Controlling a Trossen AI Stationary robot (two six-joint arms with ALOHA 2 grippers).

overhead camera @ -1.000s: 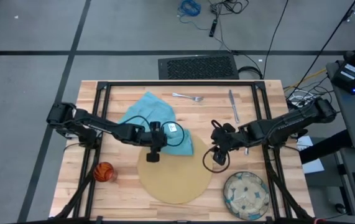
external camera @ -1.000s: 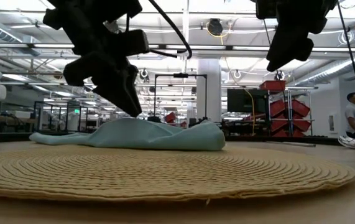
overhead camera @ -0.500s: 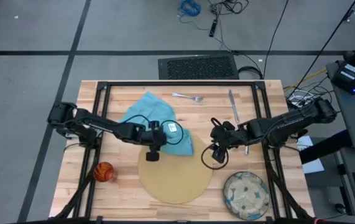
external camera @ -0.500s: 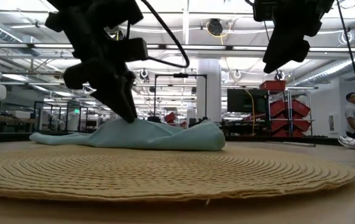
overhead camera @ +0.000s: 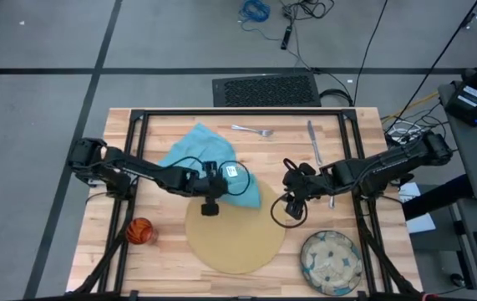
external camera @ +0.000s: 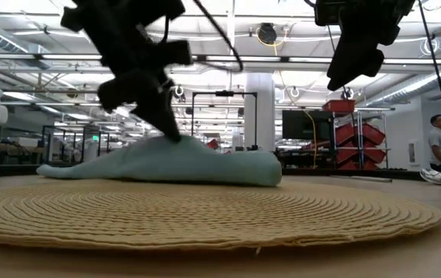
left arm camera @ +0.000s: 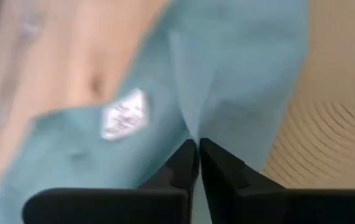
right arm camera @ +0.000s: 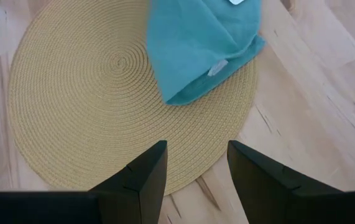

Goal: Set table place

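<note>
Two grippers over the mat [overhead camera: 234, 234]: left gripper [left arm camera: 198, 147] clamped on the blue napkin [overhead camera: 209, 159] at the mat's far edge; right gripper [right arm camera: 196, 158] hangs parted beside it. The high view shows plate [overhead camera: 331, 262], orange cup [overhead camera: 140, 230], fork [overhead camera: 252, 130], knife [overhead camera: 313, 142].

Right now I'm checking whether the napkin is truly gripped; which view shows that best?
The left wrist view: the left gripper is shut on the napkin. The low view shows cloth tenting upward; the high view hides the pinch.

Blue napkin [overhead camera: 209, 159] partly on mat [overhead camera: 234, 238]
</note>
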